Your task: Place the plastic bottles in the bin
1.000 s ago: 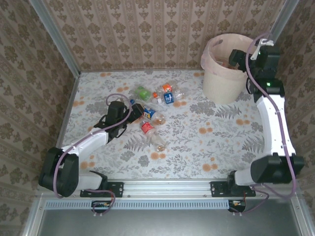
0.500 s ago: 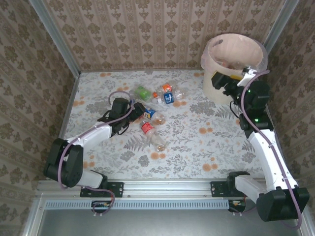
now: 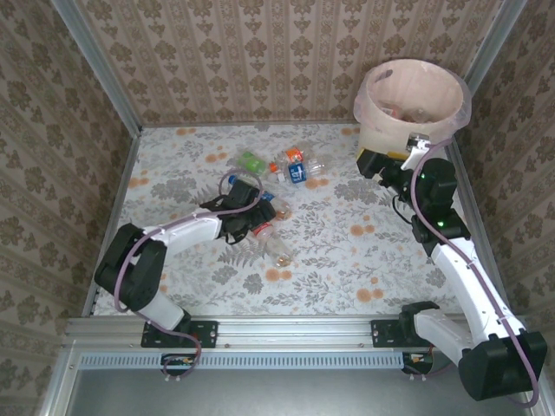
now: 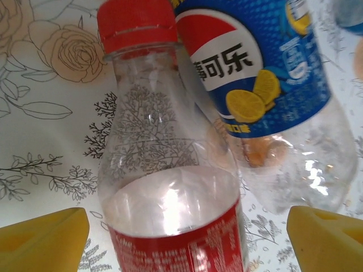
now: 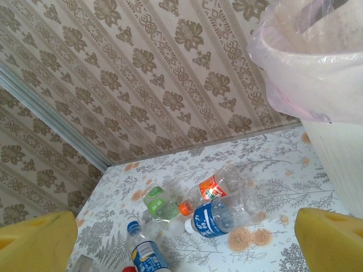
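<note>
1. Your left jaws: wide, one on either side of a red-capped bottle [image 4: 170, 192] lying on the counter [image 4: 34, 141], with a blue-labelled bottle [image 4: 266, 79] just beside it.
2. Your right jaws: wide, holding nothing, near the bin [image 3: 381, 147].
3. Remaining bottles [image 3: 295, 166]: mid-counter, well apart from the bin.

Blue-labelled Pepsi bottle [image 4: 266, 73]: Chinese characters "可乐" beside Pepsi globe logo; red-labelled bottle [image 4: 170, 249]: small print, illegible.
</note>
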`<state>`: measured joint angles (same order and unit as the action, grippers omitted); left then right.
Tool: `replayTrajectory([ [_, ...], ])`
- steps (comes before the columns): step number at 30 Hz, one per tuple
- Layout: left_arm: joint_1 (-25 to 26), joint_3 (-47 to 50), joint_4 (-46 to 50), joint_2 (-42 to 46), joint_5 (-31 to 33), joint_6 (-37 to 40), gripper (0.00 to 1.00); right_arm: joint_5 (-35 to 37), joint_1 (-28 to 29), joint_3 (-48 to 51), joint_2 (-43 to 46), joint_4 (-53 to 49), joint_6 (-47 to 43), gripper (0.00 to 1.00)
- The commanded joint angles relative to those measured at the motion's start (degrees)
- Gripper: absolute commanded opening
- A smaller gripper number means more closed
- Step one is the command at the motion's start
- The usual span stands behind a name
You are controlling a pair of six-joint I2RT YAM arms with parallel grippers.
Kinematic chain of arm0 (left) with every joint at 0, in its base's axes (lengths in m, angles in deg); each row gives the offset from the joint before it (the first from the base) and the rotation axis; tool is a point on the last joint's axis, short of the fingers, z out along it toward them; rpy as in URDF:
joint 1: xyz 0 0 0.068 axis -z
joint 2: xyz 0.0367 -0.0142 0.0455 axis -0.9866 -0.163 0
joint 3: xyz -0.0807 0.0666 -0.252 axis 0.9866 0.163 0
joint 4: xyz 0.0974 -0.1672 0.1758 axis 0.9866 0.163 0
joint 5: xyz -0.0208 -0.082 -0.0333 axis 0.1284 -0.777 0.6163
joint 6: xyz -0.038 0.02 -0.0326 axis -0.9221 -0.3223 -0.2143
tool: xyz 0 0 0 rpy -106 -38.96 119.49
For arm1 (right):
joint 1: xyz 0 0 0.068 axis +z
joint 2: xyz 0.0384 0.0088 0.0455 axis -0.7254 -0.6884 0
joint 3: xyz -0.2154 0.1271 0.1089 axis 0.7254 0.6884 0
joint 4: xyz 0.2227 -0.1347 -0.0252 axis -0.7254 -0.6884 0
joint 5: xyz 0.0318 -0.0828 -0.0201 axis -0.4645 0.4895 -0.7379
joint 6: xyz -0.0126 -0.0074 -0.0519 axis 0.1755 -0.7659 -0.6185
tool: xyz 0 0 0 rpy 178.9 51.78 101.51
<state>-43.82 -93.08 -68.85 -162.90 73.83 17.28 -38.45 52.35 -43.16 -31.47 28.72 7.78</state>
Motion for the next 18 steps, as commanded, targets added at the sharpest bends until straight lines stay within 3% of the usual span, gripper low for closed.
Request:
replayTrajectory([
  [1,0.8,-1.8,2.7,-1.6,0.2,-2.3,0.89,0.3,0.5,-0.9,0.3,-0.4,-1.5,1.0],
  [18,1.3,0.7,-1.9,-3.9,-1.6,-2.7,0.6,-0.5,1.4,-0.9,0.0,-3.0,-4.3,1.0],
])
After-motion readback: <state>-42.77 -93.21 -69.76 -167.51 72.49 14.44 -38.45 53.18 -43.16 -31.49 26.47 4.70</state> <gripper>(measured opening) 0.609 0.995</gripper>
